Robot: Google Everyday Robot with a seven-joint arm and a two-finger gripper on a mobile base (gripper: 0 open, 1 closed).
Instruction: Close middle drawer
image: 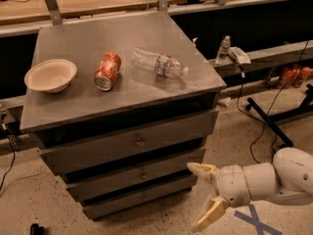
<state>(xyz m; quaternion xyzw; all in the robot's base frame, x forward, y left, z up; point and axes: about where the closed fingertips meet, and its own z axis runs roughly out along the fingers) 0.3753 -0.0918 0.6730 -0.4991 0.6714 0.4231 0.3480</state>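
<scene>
The grey metal cabinet (122,97) has three drawer fronts. The middle drawer (112,182) is the long low front with a small round knob (143,175) at its centre. It stands out a little from the cabinet body, with a dark gap above it. My gripper (203,195) is low at the right of the cabinet, just off the middle drawer's right end. Its cream fingers (199,169) are spread open and point left, holding nothing. The white arm (274,180) comes in from the right edge.
On the cabinet top lie a white bowl (50,75), an orange can (107,71) on its side and a clear plastic bottle (159,62). A small bottle (223,49) stands on the ledge behind. Black stand legs (268,121) and cables lie on the floor at right, by blue tape (257,220).
</scene>
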